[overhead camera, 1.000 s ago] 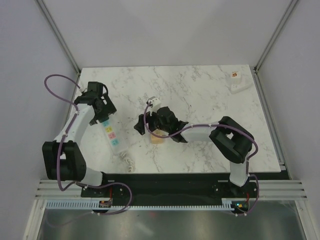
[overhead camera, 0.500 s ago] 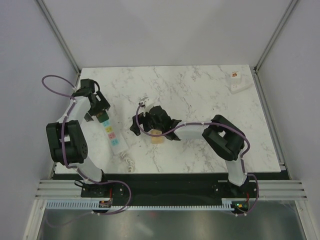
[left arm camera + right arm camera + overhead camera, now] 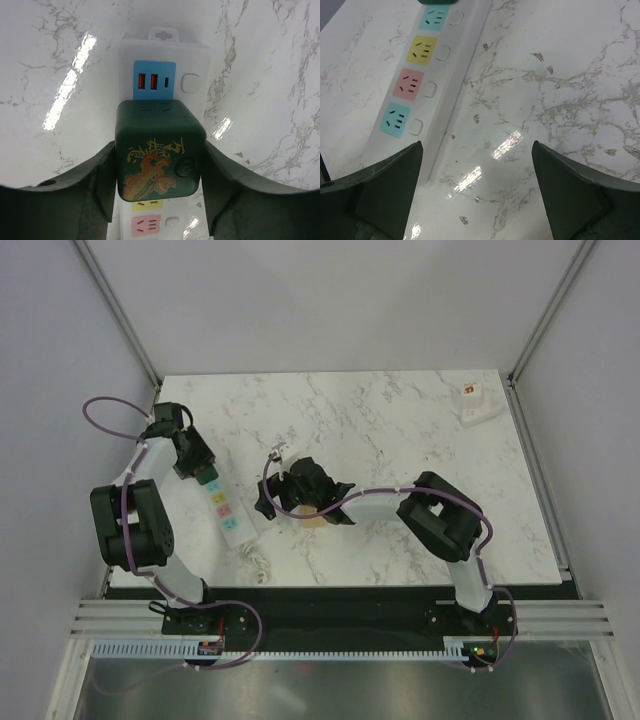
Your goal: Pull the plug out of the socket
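The plug is a dark green cube with a gold and red dragon drawing and a round button on its top face. It sits on the white power strip, in the place directly next to the blue USB panel, and it looks fully seated there. On its other side come the yellow socket and the pink socket, both uncovered. The left gripper is pressed together on the plug: its two dark fingers touch two opposite sides of the cube. In the top view the strip lies on the left part of the marble table, and its cable goes out at the near end. The right gripper hangs over the table just beside the strip, near the sockets of its near end, with the jaws spread wide. A small beige block lies partly hidden under the right arm.
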### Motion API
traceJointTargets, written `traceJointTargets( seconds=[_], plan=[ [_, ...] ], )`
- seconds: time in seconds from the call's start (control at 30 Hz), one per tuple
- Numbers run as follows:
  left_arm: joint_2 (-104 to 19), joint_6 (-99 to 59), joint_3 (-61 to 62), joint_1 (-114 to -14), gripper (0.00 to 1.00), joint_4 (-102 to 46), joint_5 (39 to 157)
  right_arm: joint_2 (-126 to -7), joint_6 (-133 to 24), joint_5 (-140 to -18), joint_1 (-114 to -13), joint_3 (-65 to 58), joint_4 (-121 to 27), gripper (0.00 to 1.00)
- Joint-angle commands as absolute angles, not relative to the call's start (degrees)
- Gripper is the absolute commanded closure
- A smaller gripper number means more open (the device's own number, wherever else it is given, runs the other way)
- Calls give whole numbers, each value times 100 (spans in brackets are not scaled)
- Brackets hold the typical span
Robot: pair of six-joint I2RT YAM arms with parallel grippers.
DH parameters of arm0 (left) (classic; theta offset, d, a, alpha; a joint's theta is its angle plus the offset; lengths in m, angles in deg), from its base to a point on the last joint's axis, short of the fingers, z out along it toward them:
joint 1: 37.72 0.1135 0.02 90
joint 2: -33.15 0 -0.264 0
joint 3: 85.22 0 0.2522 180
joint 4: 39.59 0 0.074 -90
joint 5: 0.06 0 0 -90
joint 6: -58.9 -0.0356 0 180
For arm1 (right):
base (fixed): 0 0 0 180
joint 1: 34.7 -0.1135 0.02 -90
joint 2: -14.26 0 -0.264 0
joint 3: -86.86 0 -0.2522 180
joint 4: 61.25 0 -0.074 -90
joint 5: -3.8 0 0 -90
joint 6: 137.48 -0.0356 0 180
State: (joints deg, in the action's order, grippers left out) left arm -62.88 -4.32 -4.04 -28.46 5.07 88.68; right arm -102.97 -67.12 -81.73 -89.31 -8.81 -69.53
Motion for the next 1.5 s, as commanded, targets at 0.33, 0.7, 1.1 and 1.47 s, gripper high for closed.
traceJointTargets(
  seconds=[0.33,0.7,1.1,1.47],
  plan=[
    [-4879,-843,-1054,-2893,98,46,9433,-10905,-6761,-7478,-8989,-151,-7438,2],
    [-3805,-1299,-1485,-3393,98,-350,9318,-11379,-7086,-6722,-8981,253,-8062,2],
    [-3601,-1414,-1688,-3455,98,-754,9767,-11896,-8112,-6019,-8806,534,-9721,2],
    [-3566,-1423,-1697,-3455,98,-807,9943,-12776,-8703,-5579,-8629,1484,-9679,13]
  ],
)
